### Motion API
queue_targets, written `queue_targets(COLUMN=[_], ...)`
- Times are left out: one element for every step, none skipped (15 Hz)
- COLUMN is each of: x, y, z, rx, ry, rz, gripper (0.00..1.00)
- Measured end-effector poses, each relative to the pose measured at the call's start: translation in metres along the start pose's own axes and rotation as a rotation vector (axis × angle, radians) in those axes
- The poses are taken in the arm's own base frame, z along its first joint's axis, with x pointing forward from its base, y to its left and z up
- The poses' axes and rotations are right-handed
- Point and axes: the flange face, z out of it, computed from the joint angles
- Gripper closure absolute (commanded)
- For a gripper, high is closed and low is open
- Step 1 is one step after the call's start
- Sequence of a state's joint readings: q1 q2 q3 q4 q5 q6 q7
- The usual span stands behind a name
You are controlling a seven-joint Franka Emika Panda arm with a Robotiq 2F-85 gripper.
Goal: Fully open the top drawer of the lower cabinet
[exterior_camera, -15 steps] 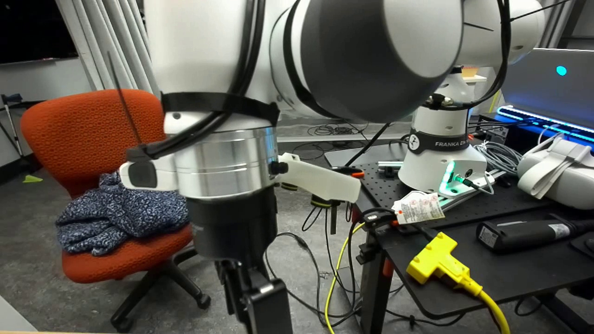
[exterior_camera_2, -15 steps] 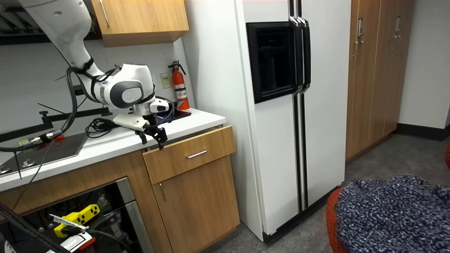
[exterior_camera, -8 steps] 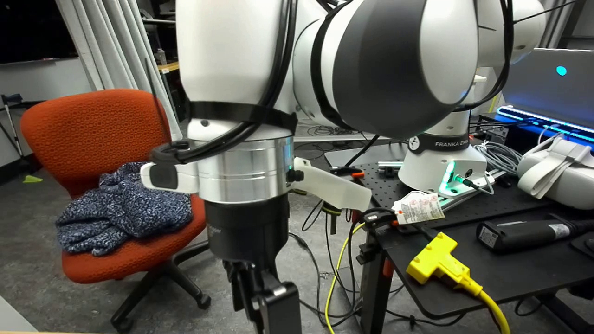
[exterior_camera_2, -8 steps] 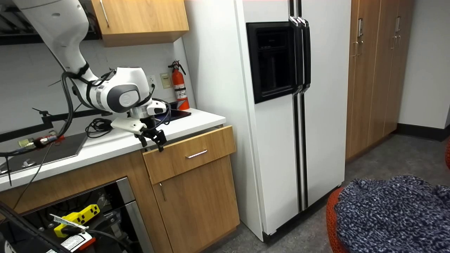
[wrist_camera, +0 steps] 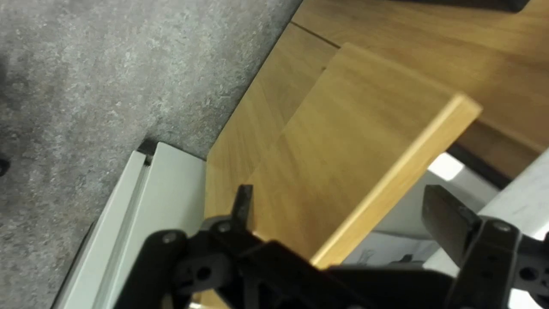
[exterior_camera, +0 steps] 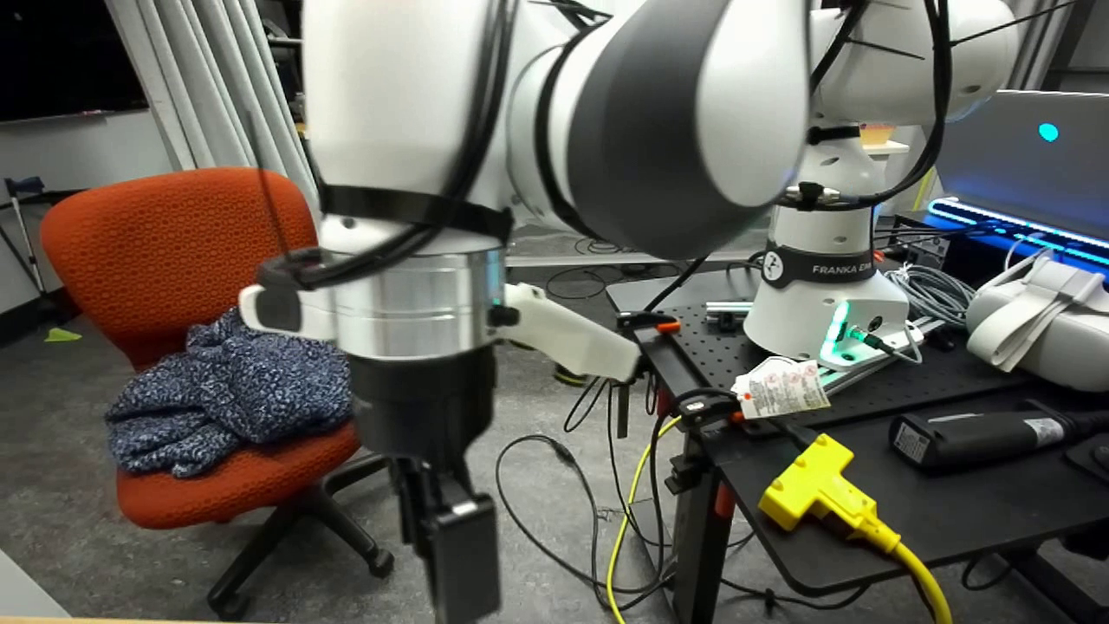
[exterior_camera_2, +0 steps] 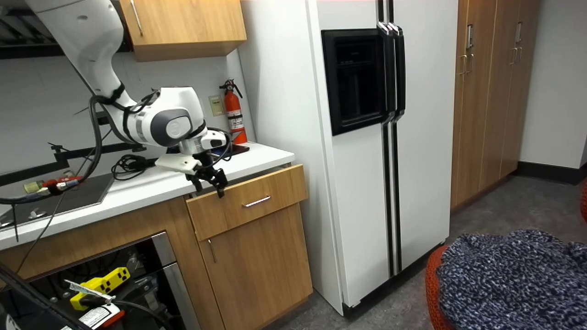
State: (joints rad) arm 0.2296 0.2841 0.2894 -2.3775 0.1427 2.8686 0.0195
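Wrist view shows the drawer partly open: its wooden front stands out from the lower cabinet, and a stretch of pale interior is visible behind the front's top edge. In an exterior view, the drawer sits just below the white countertop, with 1 silver bar handle fixed to its front. The gripper is at the front's top edge, toward the end away from the fridge. Its jaws stand wide apart; 1 of the 2 fingers appears on the outer side of the front, the other on the interior side. Contact with the wood cannot be confirmed. A cooktop is set in the countertop, a coil of black cable lies beside it, and a red fire extinguisher is at the back, near the fridge. An upper cabinet hangs above the countertop. In both exterior views, an orange chair bears a dark flecked cloth on its seat. In an exterior view, a yellow outlet block lies on a black table near the arm's base.
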Motion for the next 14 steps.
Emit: queue_targets(x=[0.014,0.028,0.041,0.055,0.068,0.081,0.093,0.105,0.116,0.127,0.137,0.146,0.153,0.159], y=[0.024,0.051,0.076,0.099,0.121,0.139,0.151,0.159,0.163,0.164,0.162,0.160,0.157,0.155], z=[-0.003,-0.006,-0.009,-0.010,-0.010,-0.010,-0.009,-0.008,-0.008,-0.008,-0.008,-0.008,-0.007,-0.005], rx=[-0.019,-0.040,-0.057,-0.070,-0.079,-0.083,-0.084,-0.081,-0.078,-0.073,-0.067,-0.058,-0.049,-0.040], ry=[0.018,0.036,0.045,0.050,0.052,0.054,0.056,0.060,0.066,0.073,0.081,0.085,0.087,0.086], rz=[0.009,0.019,0.028,0.036,0.043,0.048,0.052,0.055,0.055,0.055,0.054,0.052,0.052,0.051], gripper=[0.00,0.00,0.00,0.00,0.00,0.00,0.00,0.00,0.00,0.00,0.00,0.00,0.00,0.00])
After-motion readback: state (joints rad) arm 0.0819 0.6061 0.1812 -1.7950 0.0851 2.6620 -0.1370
